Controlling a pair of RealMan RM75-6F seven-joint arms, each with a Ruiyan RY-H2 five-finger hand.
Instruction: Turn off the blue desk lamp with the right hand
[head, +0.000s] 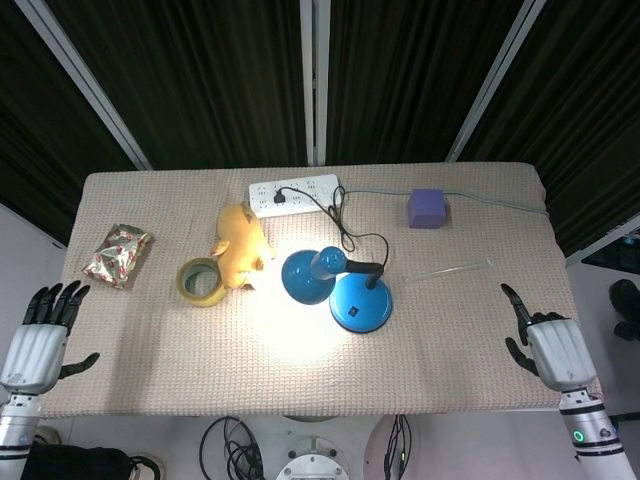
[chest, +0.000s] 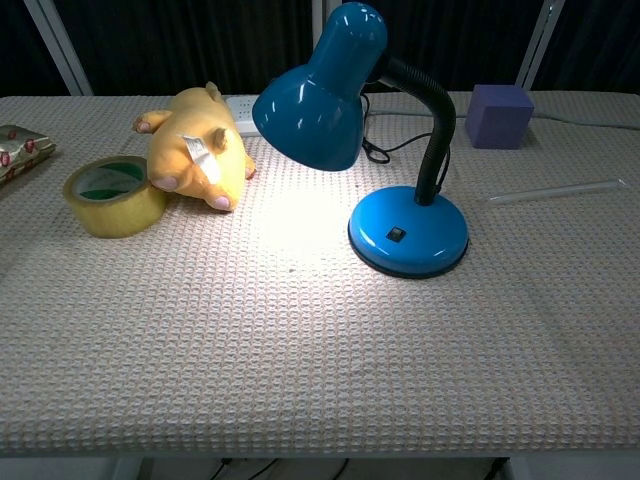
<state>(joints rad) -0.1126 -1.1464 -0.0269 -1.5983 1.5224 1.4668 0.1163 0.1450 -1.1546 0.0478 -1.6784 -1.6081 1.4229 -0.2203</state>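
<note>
The blue desk lamp (head: 345, 287) stands mid-table, lit, its shade (chest: 318, 92) throwing a bright patch on the cloth. A small black switch (chest: 397, 235) sits on the round base (chest: 408, 230). My right hand (head: 550, 345) is over the table's front right corner, fingers apart and empty, well to the right of the lamp. Off the front left corner my left hand (head: 40, 335) hangs open. Neither hand shows in the chest view.
A yellow plush toy (head: 240, 243) and a tape roll (head: 203, 281) lie left of the lamp. A white power strip (head: 293, 194) with the lamp's cord, a purple cube (head: 427, 208), a clear tube (head: 447, 269) and a foil packet (head: 117, 252) are also on the table.
</note>
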